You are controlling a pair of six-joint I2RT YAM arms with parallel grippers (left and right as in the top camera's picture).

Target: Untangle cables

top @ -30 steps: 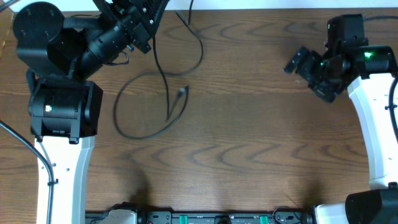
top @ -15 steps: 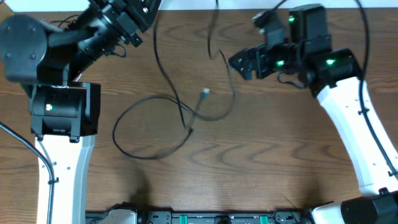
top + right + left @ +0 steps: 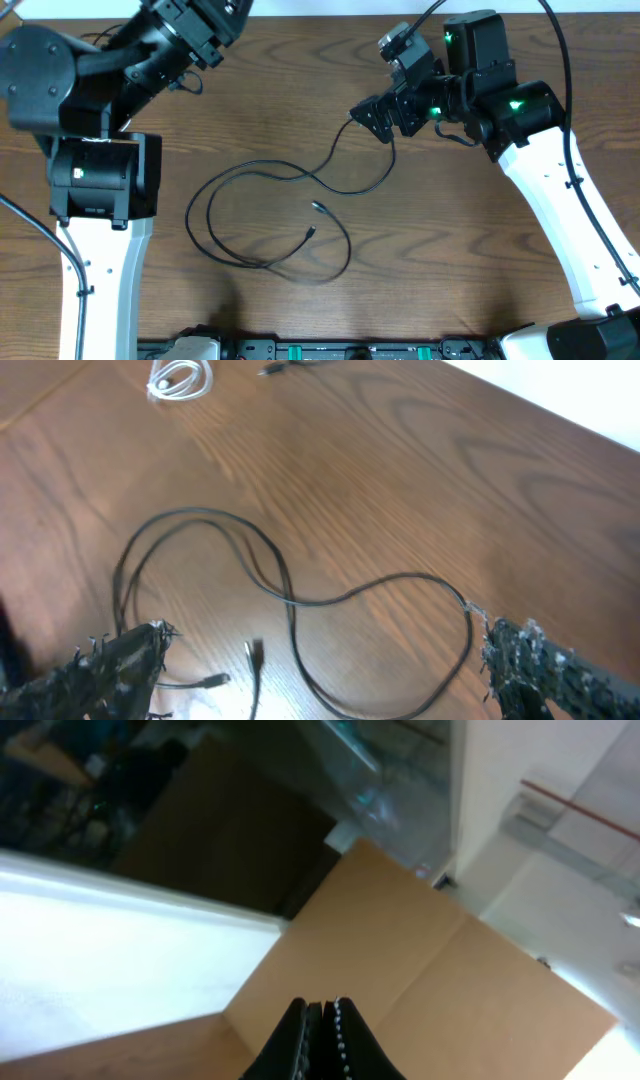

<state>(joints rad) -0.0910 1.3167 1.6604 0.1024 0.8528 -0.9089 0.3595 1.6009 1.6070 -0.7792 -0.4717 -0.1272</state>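
A long thin black cable lies in loose loops on the wooden table, with two small plug ends near the middle. One strand runs up to my right gripper, which hovers open above it. In the right wrist view the black cable shows between the spread fingers but lies on the table well below them. A short white coiled cable lies far off. My left gripper is shut on nothing and points away from the table, toward a cardboard box.
The left arm stretches over the table's top-left corner above its base. Another black plug end lies near the white coil. A thick robot cord runs down the left edge.
The black cable, strung up toward the top edge before, now lies flat in loops. My right arm has swung in from the right to the top middle.
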